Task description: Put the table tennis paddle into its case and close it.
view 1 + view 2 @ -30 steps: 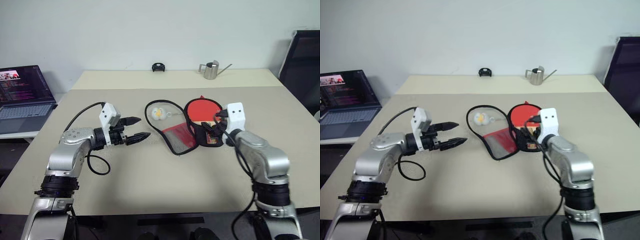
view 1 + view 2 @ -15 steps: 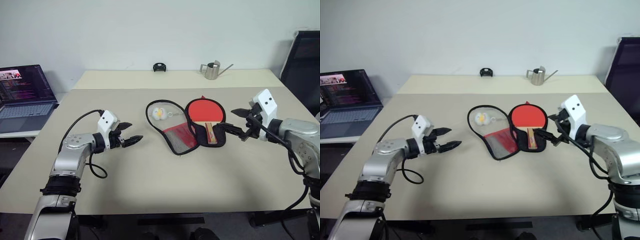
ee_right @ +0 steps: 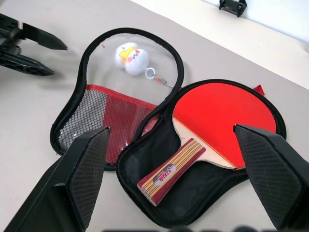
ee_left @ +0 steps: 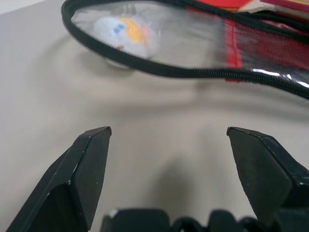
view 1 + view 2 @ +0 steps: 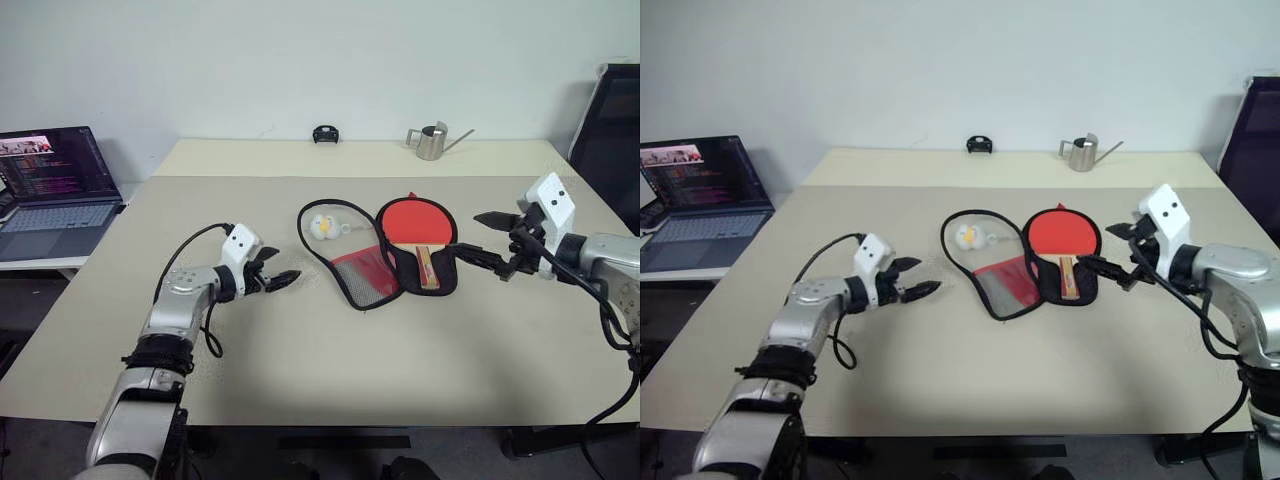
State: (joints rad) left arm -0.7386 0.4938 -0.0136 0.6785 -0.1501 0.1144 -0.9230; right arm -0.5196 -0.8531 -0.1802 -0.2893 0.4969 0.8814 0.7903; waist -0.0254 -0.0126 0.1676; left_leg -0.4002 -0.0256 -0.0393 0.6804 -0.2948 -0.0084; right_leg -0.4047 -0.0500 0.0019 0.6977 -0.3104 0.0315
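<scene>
Paddle (image 3: 212,123) already sits in the right half of the open case (image 3: 145,186), red face up, handle pointing to the near edge; the other half, the flap (image 5: 345,255), lies flat on the bench (image 5: 330,370) to its left, see-through window and mesh pocket up, with a small white plush charm (image 5: 321,226) showing in the window. Left gripper (image 5: 283,279) hovers low over the bench just short of the flap's edge, jaws apart, empty. Right gripper (image 5: 490,240) hangs just right of the case, jaws apart, empty too. Remaining work looks like fold the flap over, then zip. Risks: the flap is thin and flat, so the left gripper may skid off the edging or push the whole case sideways instead of lifting. If nothing pins the paddle half, folding likely drags it and the handle slides out over the zipper line, blocking closure. The charm may also get caught between the halves. Zipper pull isn't identifiable from here, so that grasp is the weakest step.
</scene>
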